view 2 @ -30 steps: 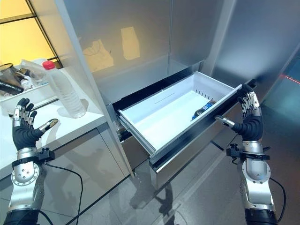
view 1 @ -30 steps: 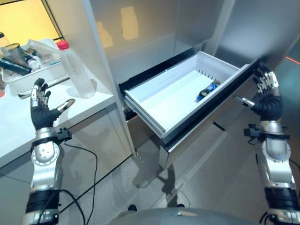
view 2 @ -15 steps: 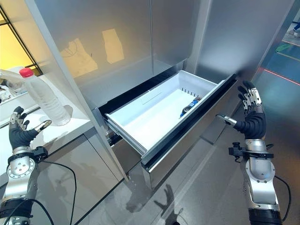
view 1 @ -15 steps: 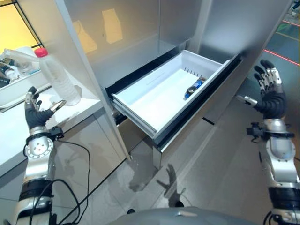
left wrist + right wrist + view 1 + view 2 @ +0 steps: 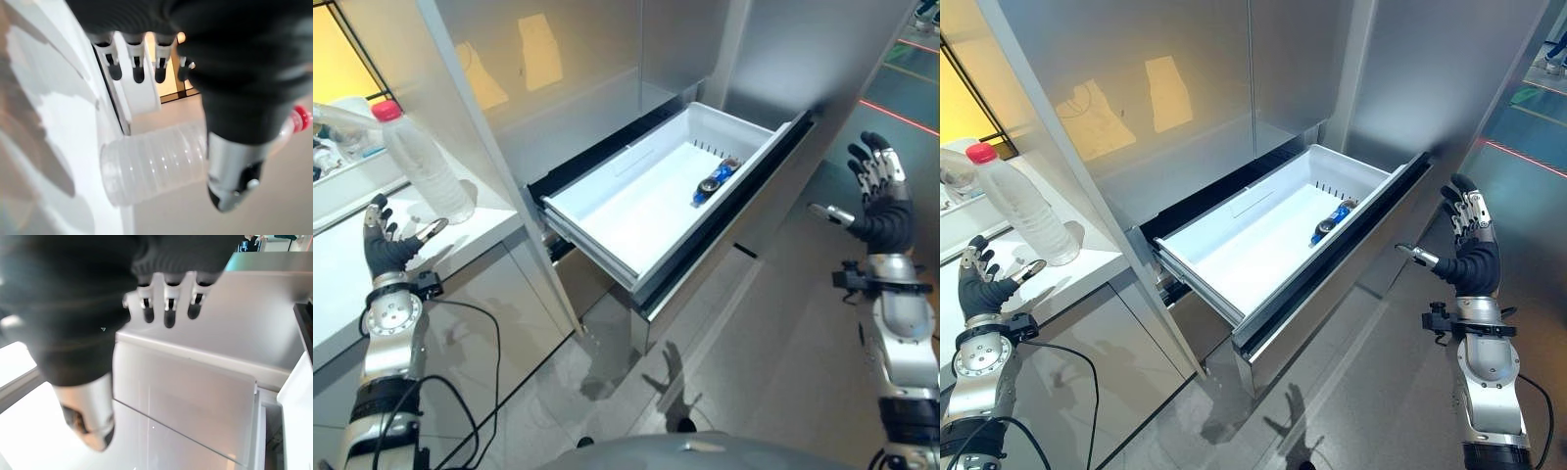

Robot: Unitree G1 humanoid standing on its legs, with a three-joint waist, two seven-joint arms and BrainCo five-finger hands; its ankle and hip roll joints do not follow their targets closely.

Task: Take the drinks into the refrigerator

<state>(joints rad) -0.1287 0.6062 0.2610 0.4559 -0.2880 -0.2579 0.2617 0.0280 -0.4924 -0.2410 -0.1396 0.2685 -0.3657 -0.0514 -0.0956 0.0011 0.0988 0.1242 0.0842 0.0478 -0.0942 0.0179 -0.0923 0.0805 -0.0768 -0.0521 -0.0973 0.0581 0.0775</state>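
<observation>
A clear plastic water bottle (image 5: 421, 162) with a red cap stands upright on the white counter (image 5: 352, 284) at the left. My left hand (image 5: 386, 247) hovers open a little in front of the bottle (image 5: 161, 164), not touching it. The refrigerator's white drawer (image 5: 607, 211) is pulled out, and a small blue and black drink can (image 5: 716, 179) lies on its side near the far end. My right hand (image 5: 881, 201) is raised open to the right of the drawer front, holding nothing.
The silver refrigerator doors (image 5: 1195, 88) rise behind the drawer. The drawer's dark front panel (image 5: 1332, 259) juts out over the grey floor (image 5: 773, 343). A white bin (image 5: 337, 147) with clutter sits at the counter's far left.
The camera has swung right, so the counter and bottle slid left in view. Both hands stay open and raised; the right hand sits farther from the drawer front than a second ago.
</observation>
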